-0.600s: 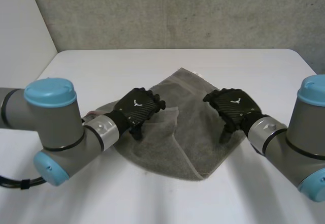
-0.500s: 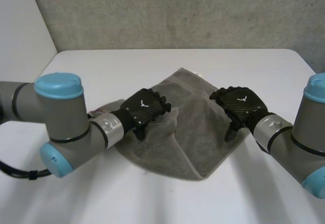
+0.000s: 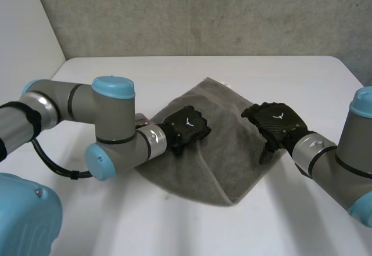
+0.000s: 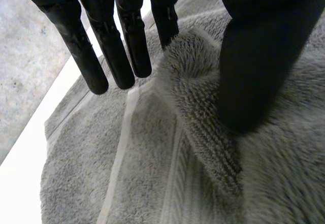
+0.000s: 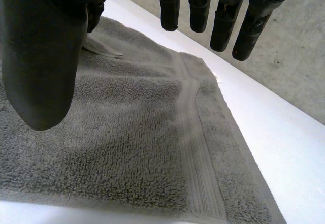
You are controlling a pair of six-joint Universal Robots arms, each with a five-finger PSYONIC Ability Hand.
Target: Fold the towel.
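- Grey towel (image 3: 232,163) lies diamond-wise; bare desk (image 3: 279,76) all round.
- Left hand (image 3: 187,127): fingers (image 4: 129,41) pinch a fold mid-towel.
- Right hand (image 3: 278,121): fingers (image 5: 223,26) wide, 3 o'clock corner.

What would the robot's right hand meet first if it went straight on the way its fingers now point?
Most likely the grey terry towel, near its woven band: the right hand's straight fingers point over it. Depth is unclear; the white table lies just beyond.
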